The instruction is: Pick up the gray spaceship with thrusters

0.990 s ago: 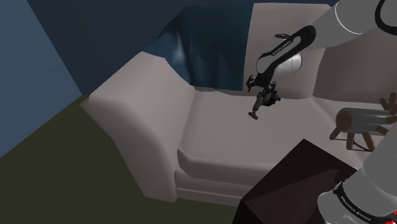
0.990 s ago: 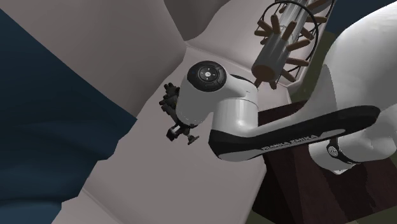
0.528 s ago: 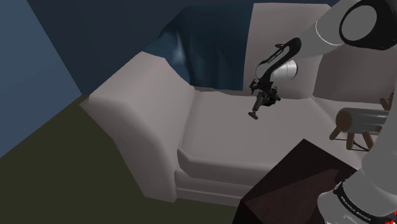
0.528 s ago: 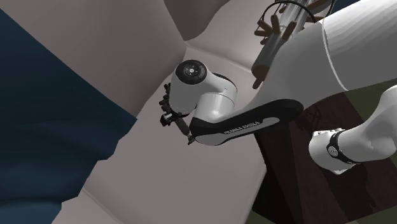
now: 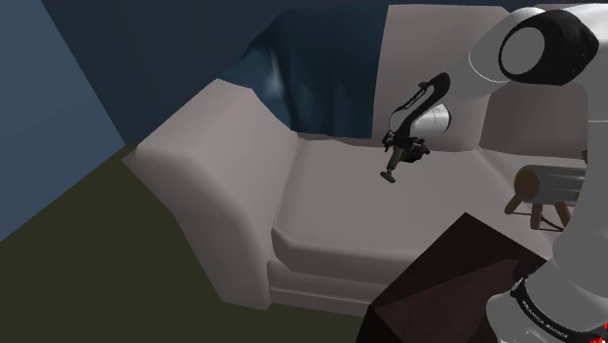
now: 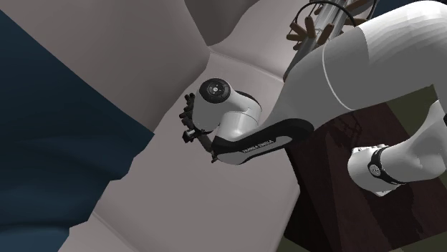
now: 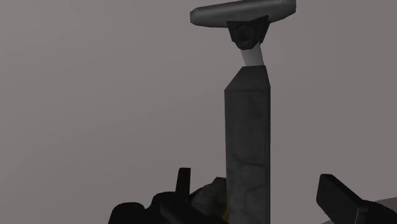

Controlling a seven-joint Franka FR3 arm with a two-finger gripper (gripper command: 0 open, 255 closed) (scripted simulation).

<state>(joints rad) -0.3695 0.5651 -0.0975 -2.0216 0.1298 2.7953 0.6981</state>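
Observation:
The gray spaceship (image 5: 391,172) lies on the seat of a pale sofa (image 5: 331,219), near its backrest. Along the gripper it shows as a long gray body (image 7: 248,153) ending in a rounded crossbar (image 7: 243,13). My black gripper (image 5: 406,148) is down at the spaceship's near end, also seen beside the white wrist (image 6: 188,118). It is open (image 7: 261,197): the body stands between the two fingers, closer to one finger (image 7: 183,184) than to the other (image 7: 340,197), and neither touches it.
A dark blue cloth (image 5: 292,93) hangs over the front of the sofa's backrest. The sofa's broad armrest (image 5: 200,156) rises at the shoulder view's left. A round log on wooden legs (image 5: 551,185) stands beside my dark brown stand (image 5: 458,283).
My hand has moved in and down toward the sofa's back, closing on the spaceship's near end. The spaceship has stayed where it was.

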